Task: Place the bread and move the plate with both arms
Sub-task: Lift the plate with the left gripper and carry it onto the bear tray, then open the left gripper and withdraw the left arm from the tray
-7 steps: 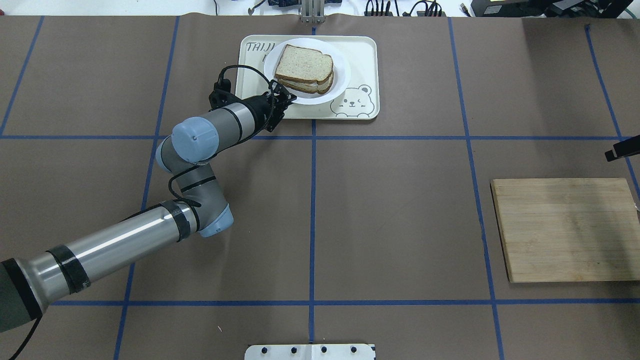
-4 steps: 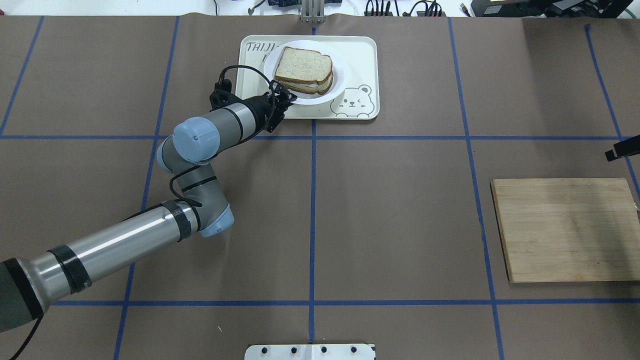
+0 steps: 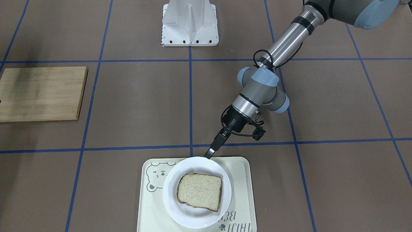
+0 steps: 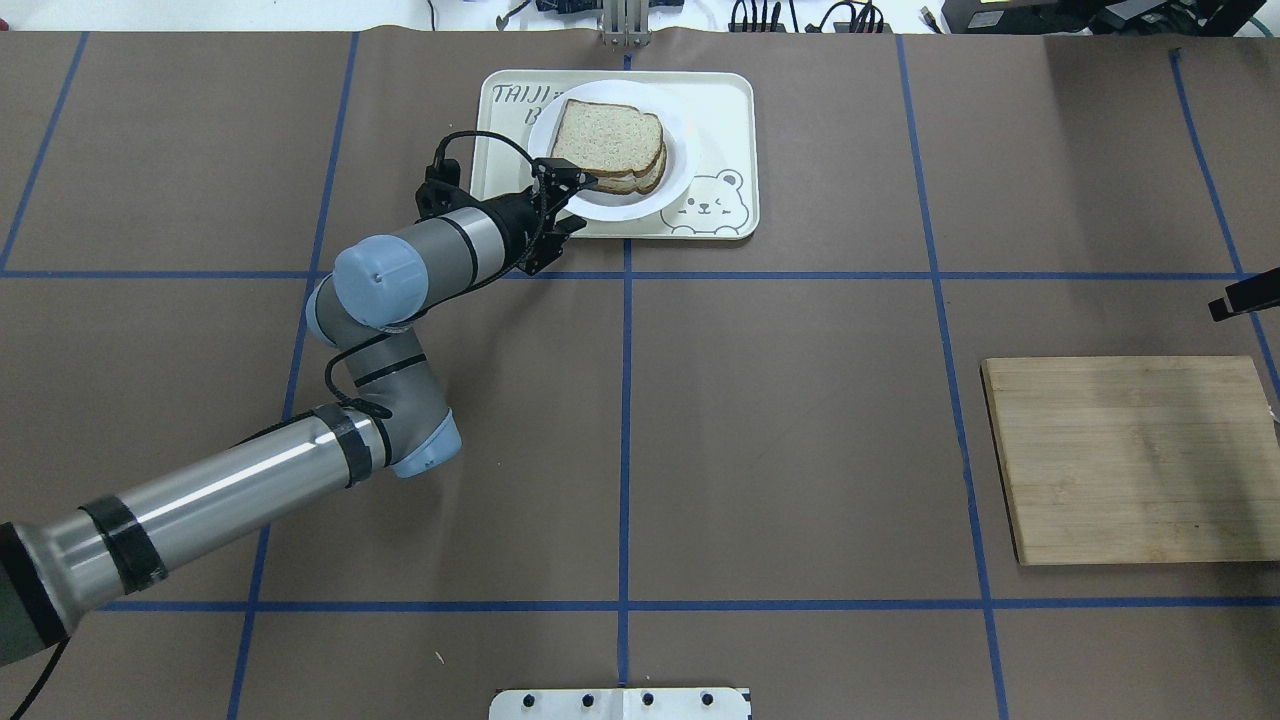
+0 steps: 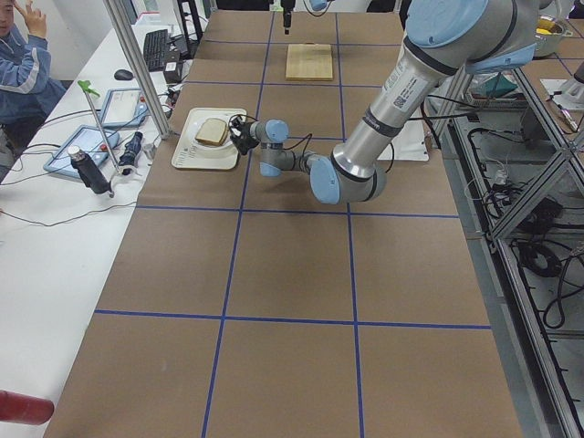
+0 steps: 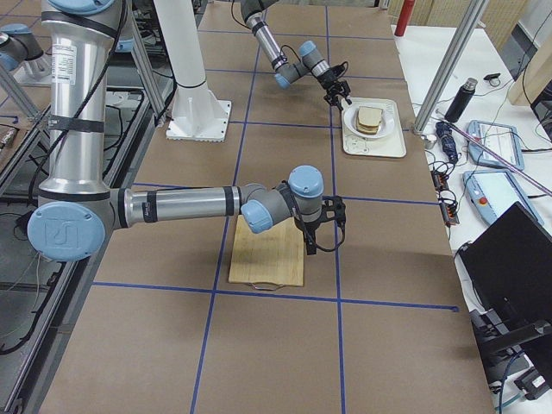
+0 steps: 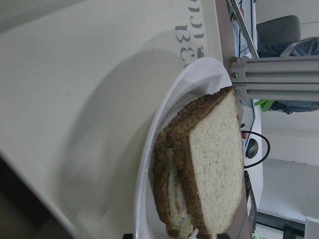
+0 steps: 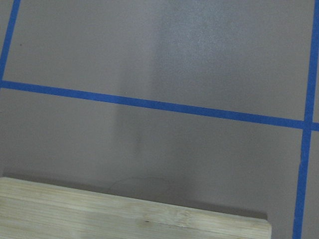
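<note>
The bread (image 4: pixel 607 133) is a speckled slice lying on top of another slice on the white plate (image 4: pixel 640 206). The plate rests on a cream tray (image 4: pixel 722 110) at the far middle of the table. My left gripper (image 4: pixel 567 180) is partly open at the plate's near-left rim. It also shows in the front view (image 3: pixel 208 155). In the left wrist view the plate (image 7: pixel 169 109) lies on the tray (image 7: pixel 75 74), with the bread (image 7: pixel 219 164) on it. My right gripper (image 6: pixel 321 240) hangs over the wooden board (image 6: pixel 267 254); it is open.
The wooden board (image 4: pixel 1130 460) lies at the right of the table, and its edge shows in the right wrist view (image 8: pixel 124 219). The white pedestal (image 3: pixel 190 24) stands at the robot's side. Blue tape lines cross the brown table cover.
My left gripper has opened at the plate's near-left rim. The plate and the bread have hardly moved.
</note>
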You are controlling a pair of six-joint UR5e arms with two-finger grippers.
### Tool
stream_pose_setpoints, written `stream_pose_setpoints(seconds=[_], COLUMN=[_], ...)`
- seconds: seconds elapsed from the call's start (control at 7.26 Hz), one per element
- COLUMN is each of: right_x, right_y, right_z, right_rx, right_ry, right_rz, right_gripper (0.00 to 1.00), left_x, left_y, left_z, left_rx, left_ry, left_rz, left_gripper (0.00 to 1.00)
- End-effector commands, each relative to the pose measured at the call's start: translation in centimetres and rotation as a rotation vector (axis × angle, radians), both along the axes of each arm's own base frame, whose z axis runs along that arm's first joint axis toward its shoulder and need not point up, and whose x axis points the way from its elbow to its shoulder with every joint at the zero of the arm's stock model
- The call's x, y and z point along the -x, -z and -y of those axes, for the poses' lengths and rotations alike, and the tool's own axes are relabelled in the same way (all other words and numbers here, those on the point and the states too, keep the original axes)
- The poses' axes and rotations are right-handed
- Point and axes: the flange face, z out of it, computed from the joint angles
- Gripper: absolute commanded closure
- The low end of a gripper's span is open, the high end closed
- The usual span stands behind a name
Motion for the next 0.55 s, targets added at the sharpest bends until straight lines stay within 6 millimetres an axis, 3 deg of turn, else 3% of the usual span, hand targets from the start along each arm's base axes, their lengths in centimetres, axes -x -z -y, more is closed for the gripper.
stream_pose_setpoints(seconds=[0.0, 0.14, 0.28, 0.41], right_x=[0.1, -0.5, -1.2, -1.7], right_y=[0.2, 0.3, 0.5, 2.1], right_z=[0.3, 0.5, 0.7, 2.2], right_rx=[0.004, 0.004, 0.003, -0.016], right_ry=[-0.001, -0.013, -0.028, -0.047], right_rz=[-0.002, -0.003, -0.001, 0.005], right_gripper=[0.0, 0.0, 0.0, 0.0], left_x=[4.2, 6.6, 8.7, 11.6], left_y=[-1.3, -3.8, -6.6, -8.6], left_z=[-3.3, -5.2, -6.3, -7.4], left_rx=[-0.041, -0.058, -0.164, -0.291], left_ry=[-0.065, -0.083, -0.124, -0.129], left_rz=[-0.037, -0.025, 0.084, 0.193], left_gripper=[0.36, 0.36, 0.25, 0.03])
